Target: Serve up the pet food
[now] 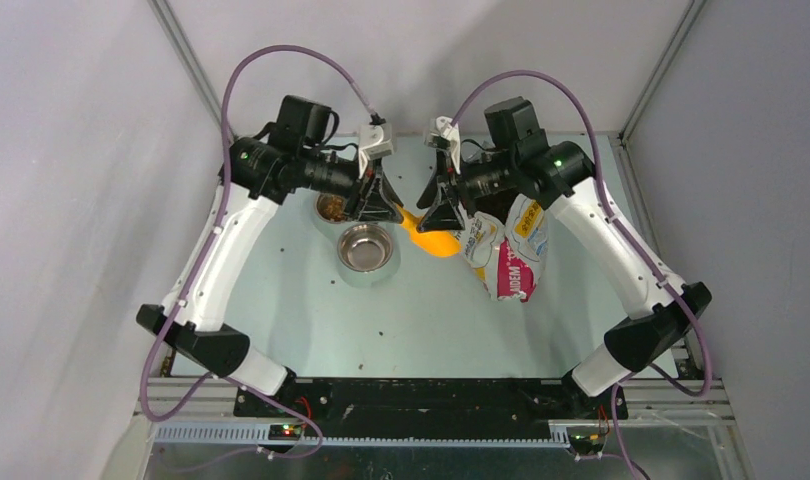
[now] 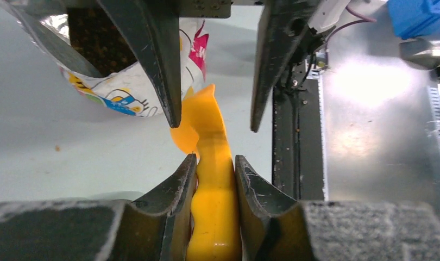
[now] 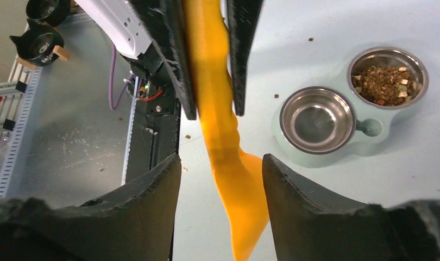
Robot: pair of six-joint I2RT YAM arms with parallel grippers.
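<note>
Over in the farther bowl (image 3: 390, 50) of the twin feeder sits a serving of pet food (image 3: 388, 82), with more showing in the open mouth of the printed bag (image 2: 125, 92), while the nearer bowl (image 3: 317, 120) is bare, so the job looks roughly half done. Beside the feeder, the left gripper (image 2: 215, 163) is clamped tight on the orange scoop (image 2: 213, 212) by its handle. The right gripper (image 3: 220, 160) stands spread wide around the other end without pinching it. Whether the scoop carries any kibble I cannot tell, so filling the bare bowl probably remains.
</note>
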